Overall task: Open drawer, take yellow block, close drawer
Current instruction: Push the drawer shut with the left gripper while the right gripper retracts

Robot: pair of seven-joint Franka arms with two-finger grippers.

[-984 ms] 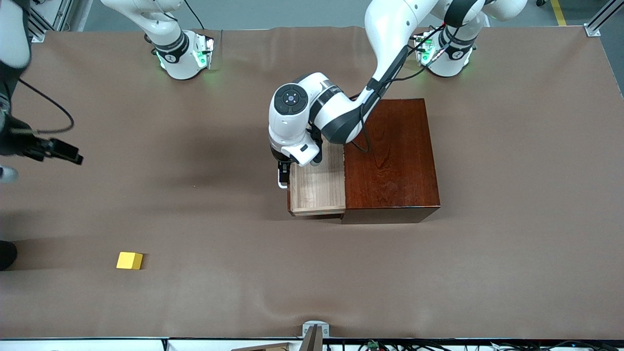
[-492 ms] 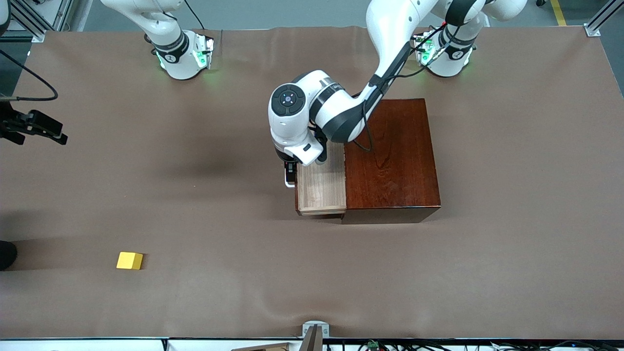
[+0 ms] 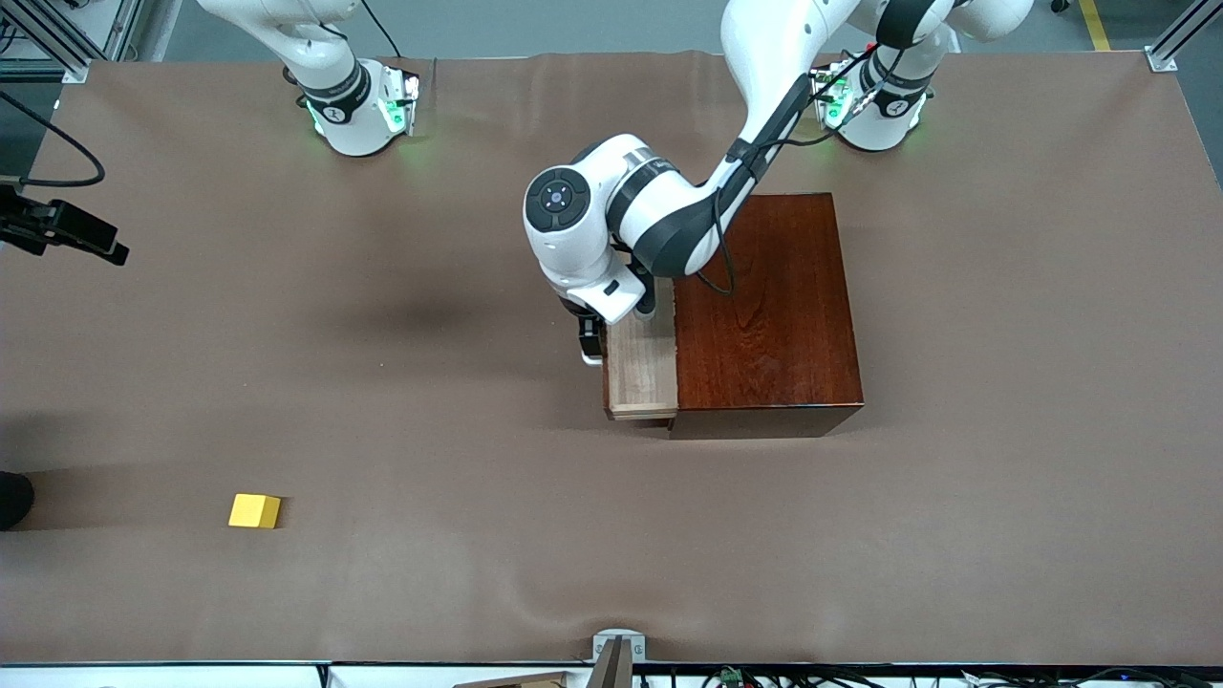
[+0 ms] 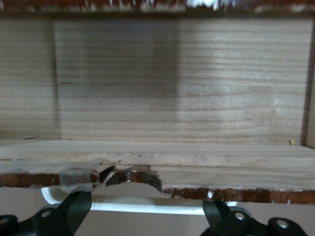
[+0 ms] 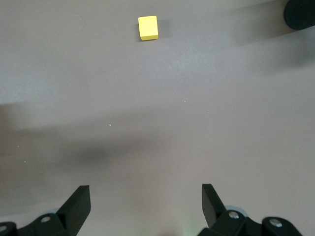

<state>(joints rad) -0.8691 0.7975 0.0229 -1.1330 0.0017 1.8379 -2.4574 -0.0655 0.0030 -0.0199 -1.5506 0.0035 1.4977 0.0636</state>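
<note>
The drawer of pale wood stands partly out of the dark reddish-brown box, toward the right arm's end, and it is empty inside. My left gripper is at the drawer's front, open, with its fingers wide apart along the white handle. The yellow block lies on the table, nearer the front camera, toward the right arm's end. It also shows in the right wrist view. My right gripper hangs open and empty over the table's edge at the right arm's end.
A brown cloth covers the table. A dark round thing sits at the table's edge beside the block and shows in the right wrist view. A small metal fitting stands at the table's front edge.
The drawer has slid well into the box, with my left gripper moving along at its handle. My right gripper has moved farther from the front camera along the table's end.
</note>
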